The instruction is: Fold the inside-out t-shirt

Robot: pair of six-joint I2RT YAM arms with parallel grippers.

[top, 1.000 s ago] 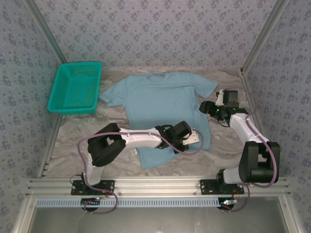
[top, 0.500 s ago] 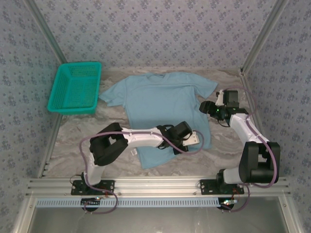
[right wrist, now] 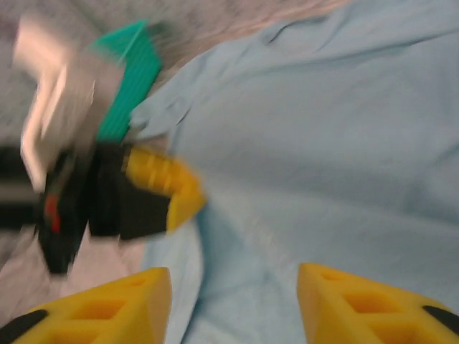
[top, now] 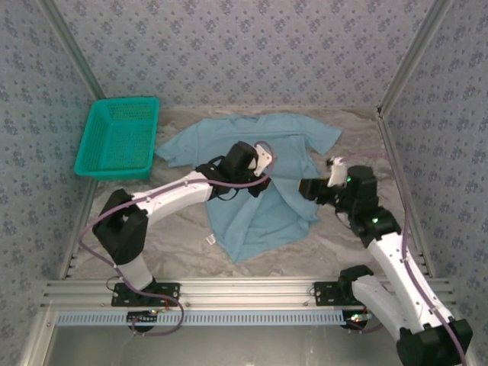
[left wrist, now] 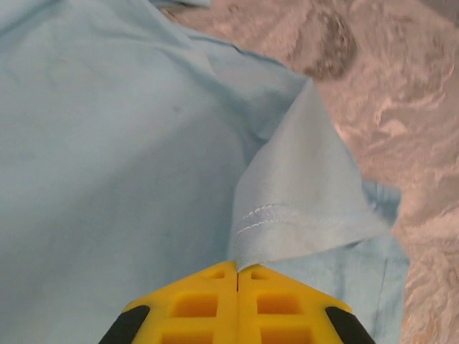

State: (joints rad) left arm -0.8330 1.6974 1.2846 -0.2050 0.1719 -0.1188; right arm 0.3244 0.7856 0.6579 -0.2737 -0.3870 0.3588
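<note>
In the top view, a teal mesh basket (top: 118, 139) sits at ten o'clock on the marbled table (top: 157, 260). Just beside it, the sky-blue t-shirt (top: 252, 145) lies across the middle. Its collar points to twelve o'clock, its sleeves to nine and three, and a small white tag (top: 210, 240) sits by its seven o'clock corner. Your left gripper (left wrist: 237, 271) is over the shirt's centre, yellow fingertips pressed together, pinching a stitched hem edge that rises from the cloth in a fold. At the shirt's four o'clock edge, your right gripper (right wrist: 233, 301) hovers with fingers spread over blue cloth, nothing between them. Its wrist view is blurred.
</note>
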